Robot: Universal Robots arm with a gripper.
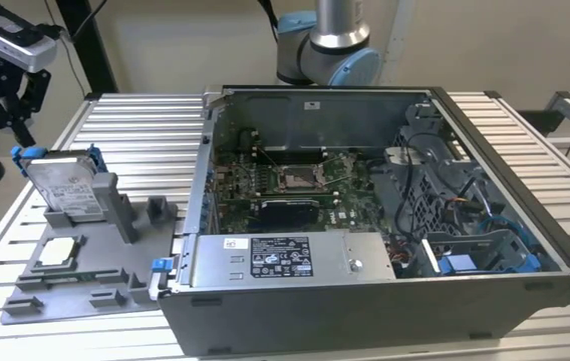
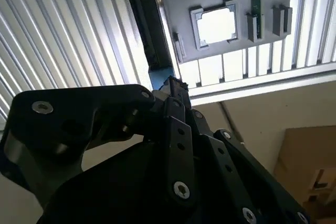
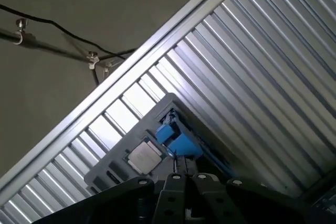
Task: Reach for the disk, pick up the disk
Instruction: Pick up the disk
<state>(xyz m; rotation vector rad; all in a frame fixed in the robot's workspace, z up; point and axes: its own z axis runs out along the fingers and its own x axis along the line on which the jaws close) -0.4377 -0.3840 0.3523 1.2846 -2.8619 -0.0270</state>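
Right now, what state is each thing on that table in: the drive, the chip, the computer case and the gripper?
disk: standing on edge in the grey fixture, leaning, not lifted.
gripper: at the disk's top blue corner.
processor chip: lying flat in a pocket of the same fixture.
computer case: lying on its side, panel off, insides exposed.

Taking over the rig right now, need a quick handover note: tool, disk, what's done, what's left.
Tool: hovering just above the disk's upper corner, by its blue bracket; whether it is touching or gripping cannot be told.
Disk: standing on edge in the grey fixture, to the exterior view's left of the open computer case.
Done: reach is about complete.
Left: the pick-up; the disk sits in the fixture, not yet lifted.
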